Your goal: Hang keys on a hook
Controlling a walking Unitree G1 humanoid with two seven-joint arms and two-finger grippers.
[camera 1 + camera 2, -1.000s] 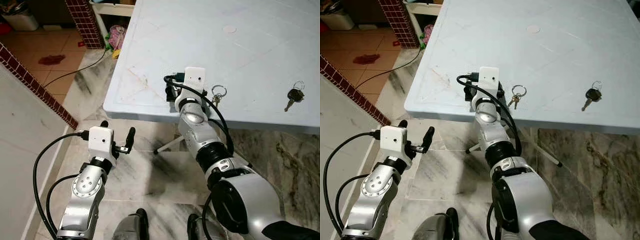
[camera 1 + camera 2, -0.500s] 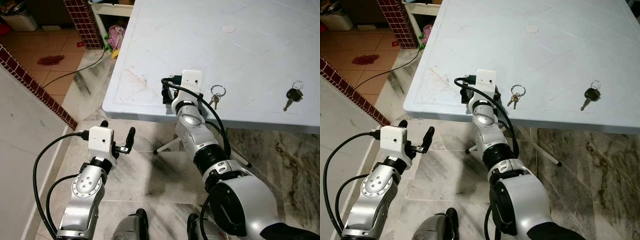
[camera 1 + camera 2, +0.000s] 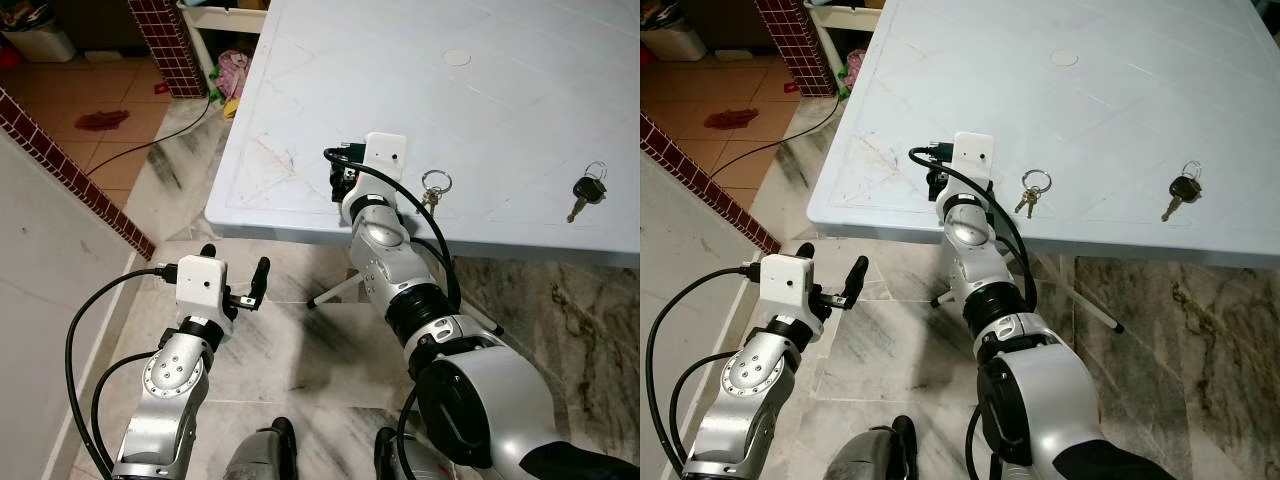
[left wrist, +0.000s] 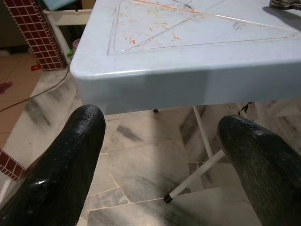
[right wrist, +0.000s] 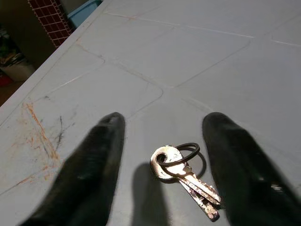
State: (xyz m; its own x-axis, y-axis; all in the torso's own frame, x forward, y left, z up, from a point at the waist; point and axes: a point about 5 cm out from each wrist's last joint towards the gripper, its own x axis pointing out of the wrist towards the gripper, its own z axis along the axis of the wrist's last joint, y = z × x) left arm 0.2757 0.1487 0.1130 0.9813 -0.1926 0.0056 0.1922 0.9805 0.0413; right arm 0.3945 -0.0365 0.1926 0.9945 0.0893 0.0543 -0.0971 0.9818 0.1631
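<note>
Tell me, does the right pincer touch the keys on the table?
Apart. In the right wrist view, the keys lie between the open right pincer fingers, table visible around them.

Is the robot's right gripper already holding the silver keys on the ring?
No, the silver keys on the ring lie flat on the pale blue table, between the open black fingers of the right gripper, untouched.

Pale blue table point(image 3: 330, 90): ringed keys point(image 3: 432, 190), black-headed key point(image 3: 586, 191)

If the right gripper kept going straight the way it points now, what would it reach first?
Most likely the keys on a ring, lying on the table between the open fingers of the right gripper. Depth is hard to judge.
</note>
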